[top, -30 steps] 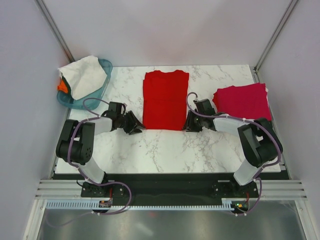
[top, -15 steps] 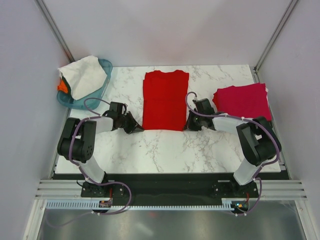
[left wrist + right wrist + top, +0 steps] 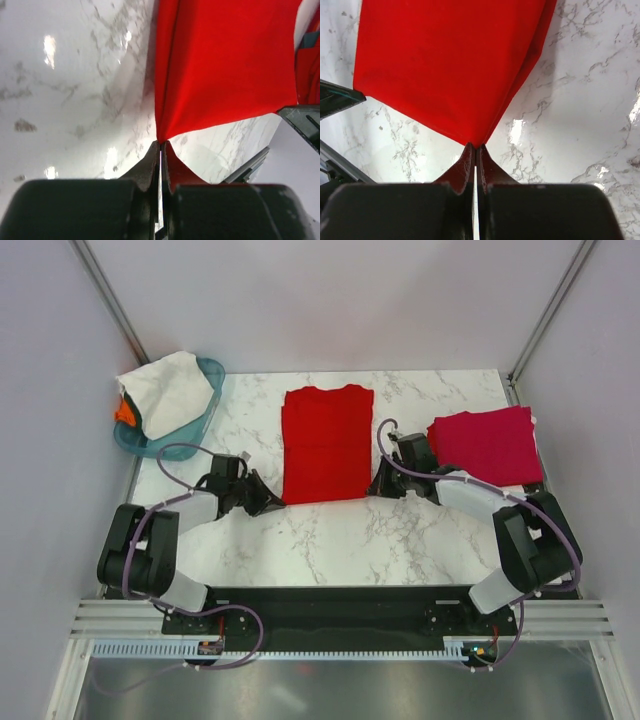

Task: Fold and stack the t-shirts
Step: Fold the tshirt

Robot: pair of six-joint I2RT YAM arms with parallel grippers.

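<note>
As the marble table (image 3: 330, 540) is carrying everything, a bright red t-shirt (image 3: 322, 445) is lying at its middle with its near edge lifted and a crimson t-shirt (image 3: 485, 445) is sitting folded to the right. A teal basket (image 3: 214, 371) at the far left corner is holding a white t-shirt (image 3: 165, 390) over an orange item (image 3: 124, 412). The left gripper (image 3: 161, 145) and right gripper (image 3: 474, 147) are each clamping tight on a near corner of the bright red t-shirt.

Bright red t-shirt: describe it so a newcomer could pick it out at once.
On the marble table, look to the middle, between the arms. The bright red t-shirt lies there as a tall rectangle, both near corners pinched by the left gripper and right gripper. The crimson-pink t-shirt to its right is darker and not gripped.
</note>
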